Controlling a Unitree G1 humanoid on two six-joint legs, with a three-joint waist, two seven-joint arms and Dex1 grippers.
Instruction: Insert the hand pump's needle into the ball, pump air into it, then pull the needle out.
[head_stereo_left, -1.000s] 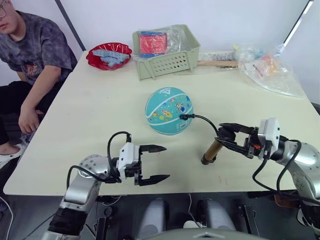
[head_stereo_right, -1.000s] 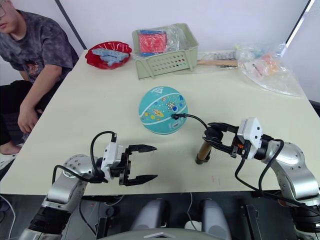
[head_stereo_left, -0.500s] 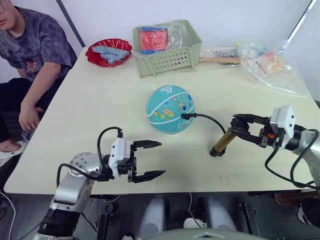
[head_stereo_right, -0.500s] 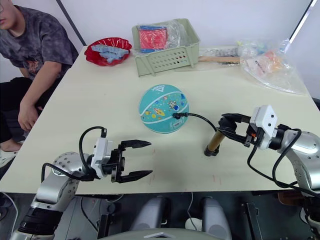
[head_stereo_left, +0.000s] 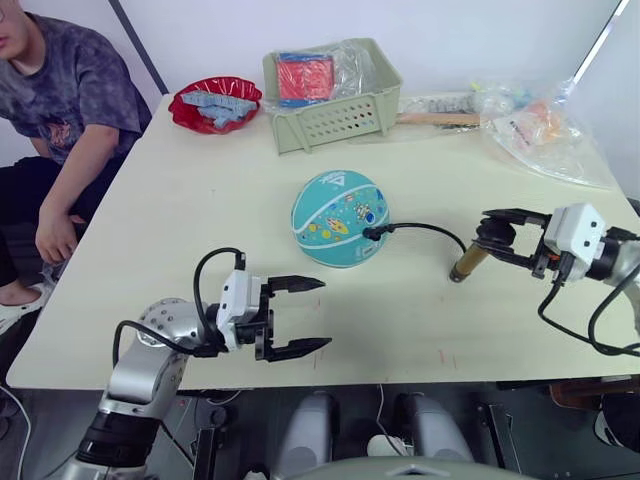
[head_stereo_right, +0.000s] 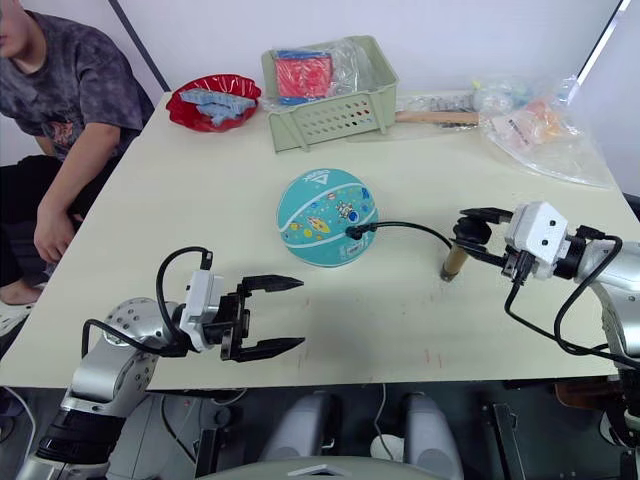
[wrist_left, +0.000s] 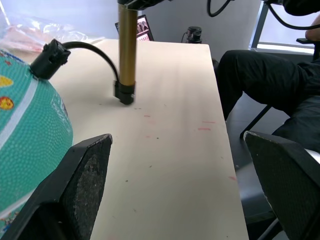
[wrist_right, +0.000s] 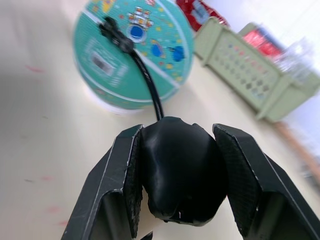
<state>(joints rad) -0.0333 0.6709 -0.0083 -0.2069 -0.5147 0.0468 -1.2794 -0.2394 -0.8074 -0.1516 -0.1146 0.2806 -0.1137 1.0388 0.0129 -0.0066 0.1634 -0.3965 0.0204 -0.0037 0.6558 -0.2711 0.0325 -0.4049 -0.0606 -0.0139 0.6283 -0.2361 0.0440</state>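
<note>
The teal ball (head_stereo_left: 338, 216) rests in the middle of the table. The needle's black fitting (head_stereo_left: 371, 233) sits against the ball's right side, and the pin itself is hidden. From it a thin black hose (head_stereo_left: 425, 227) arcs to the bronze hand pump (head_stereo_left: 468, 262), which stands tilted with its lower end on the table. My right gripper (head_stereo_left: 494, 234) is shut on the pump's black top cap (wrist_right: 179, 172), to the right of the ball. My left gripper (head_stereo_left: 309, 315) hangs open and empty near the table's front edge, in front of and left of the ball (wrist_left: 25, 130).
At the back stand a green basket (head_stereo_left: 330, 118) holding a red packet and a red bowl (head_stereo_left: 213, 108). Plastic bags (head_stereo_left: 545, 130) and a wooden stick (head_stereo_left: 435, 119) lie at the back right. A person (head_stereo_left: 60, 100) sits by the table's left edge.
My right gripper has carried the pump to the right, away from the ball, and the hose now stretches flatter. The left gripper has stayed open in about the same place.
</note>
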